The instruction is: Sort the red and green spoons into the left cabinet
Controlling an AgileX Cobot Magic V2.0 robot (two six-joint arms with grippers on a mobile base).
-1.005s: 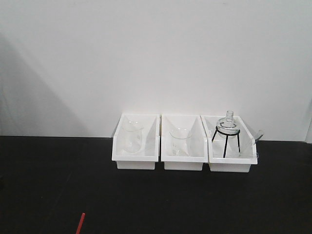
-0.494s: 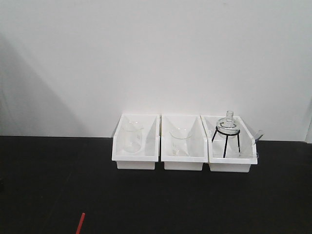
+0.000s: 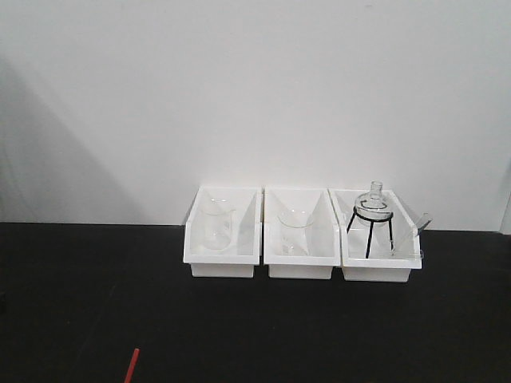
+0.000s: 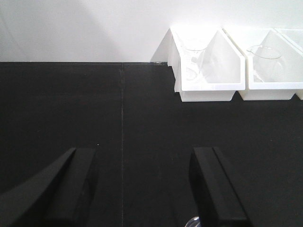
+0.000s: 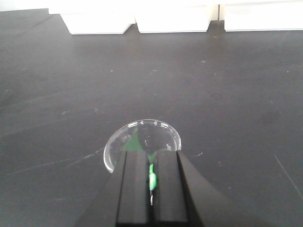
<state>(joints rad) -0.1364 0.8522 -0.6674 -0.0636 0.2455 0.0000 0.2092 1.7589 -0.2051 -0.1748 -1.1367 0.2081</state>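
Note:
My right gripper (image 5: 151, 155) is shut on the green spoon (image 5: 151, 180), a thin bright green strip pinched between its black fingers. It hovers just above a clear glass dish (image 5: 113, 142) on the black table, and a green reflection shows in the glass. In the front view only the end of the red spoon (image 3: 132, 365) pokes up at the bottom edge, left of centre. Over bare black tabletop my left gripper (image 4: 143, 155) stands wide open with nothing between its fingers. The left cabinet is out of view.
Three white bins (image 3: 222, 267) stand in a row against the white wall, holding glass beakers (image 3: 215, 226) and a round flask on a black tripod (image 3: 372, 219). The leftmost bin (image 4: 208, 92) lies ahead and right of my left gripper.

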